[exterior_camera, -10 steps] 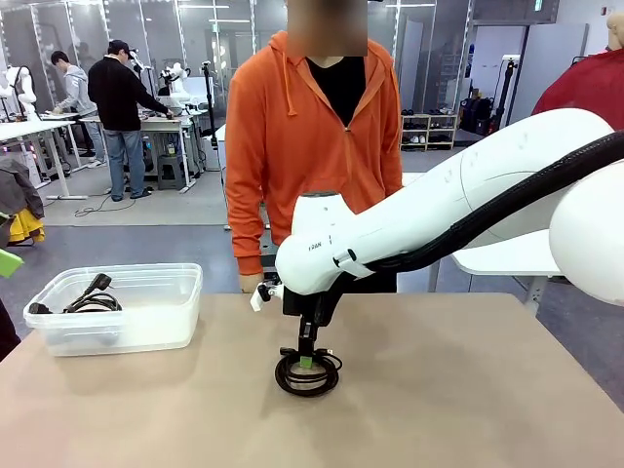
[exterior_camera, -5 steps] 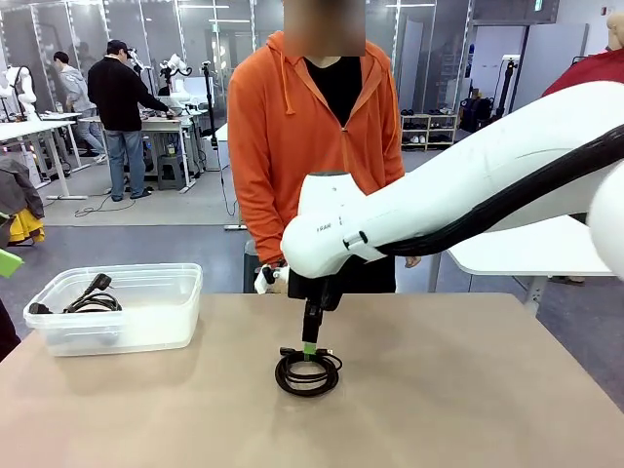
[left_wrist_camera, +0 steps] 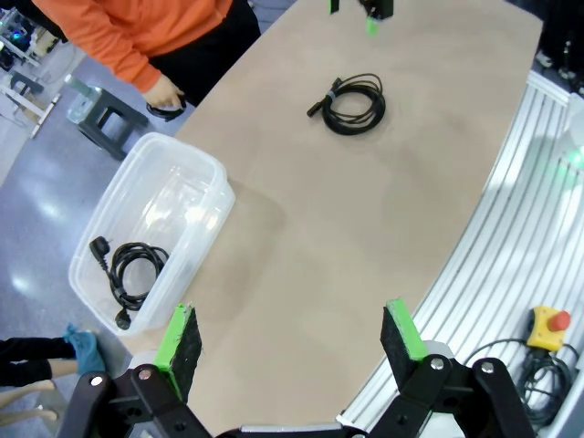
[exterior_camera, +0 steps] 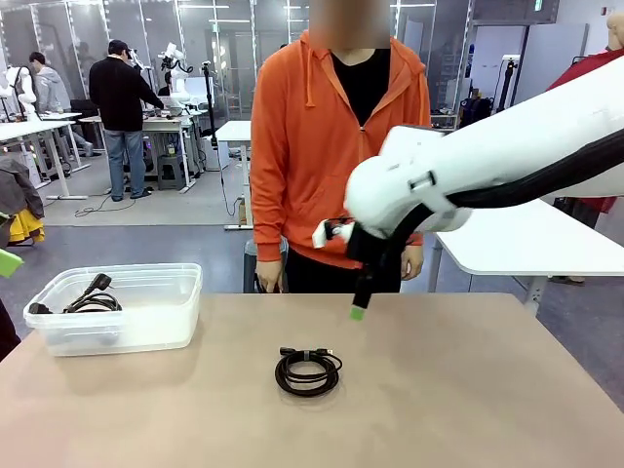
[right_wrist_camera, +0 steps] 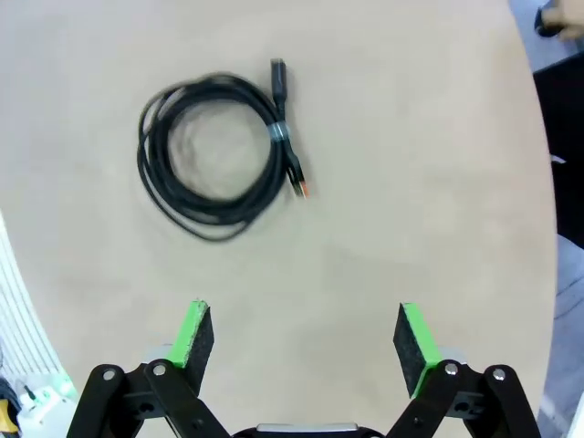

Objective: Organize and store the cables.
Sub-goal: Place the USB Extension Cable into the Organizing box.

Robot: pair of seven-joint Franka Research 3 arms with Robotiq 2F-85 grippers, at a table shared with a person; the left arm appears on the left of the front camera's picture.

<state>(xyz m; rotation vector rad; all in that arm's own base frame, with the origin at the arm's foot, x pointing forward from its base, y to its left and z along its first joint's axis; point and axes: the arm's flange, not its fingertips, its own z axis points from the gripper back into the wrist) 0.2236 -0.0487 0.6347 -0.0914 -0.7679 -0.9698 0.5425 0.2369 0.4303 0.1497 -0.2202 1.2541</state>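
A thin black cable (exterior_camera: 308, 371) lies coiled in a loop on the tan table, also seen in the right wrist view (right_wrist_camera: 217, 152) and the left wrist view (left_wrist_camera: 350, 99). Another coiled black cable with a chunky plug (exterior_camera: 90, 299) rests inside the clear plastic bin (exterior_camera: 156, 331), and shows from above (left_wrist_camera: 130, 273). My right gripper (right_wrist_camera: 304, 333) hangs open and empty above the table, up and to the right of the loose coil; one green fingertip (exterior_camera: 358, 312) shows in the front view. My left gripper (left_wrist_camera: 290, 342) is open and empty, high over the table's near edge.
A person in an orange hoodie (exterior_camera: 336, 146) stands at the far side, hands down at the table edge. The bin (left_wrist_camera: 196, 178) stands at the table's left. A second white table (exterior_camera: 526, 244) is behind on the right.
My right gripper has risen off the coiled cable and swung up and to the right, leaving the cable on the table. The person has shifted slightly right.
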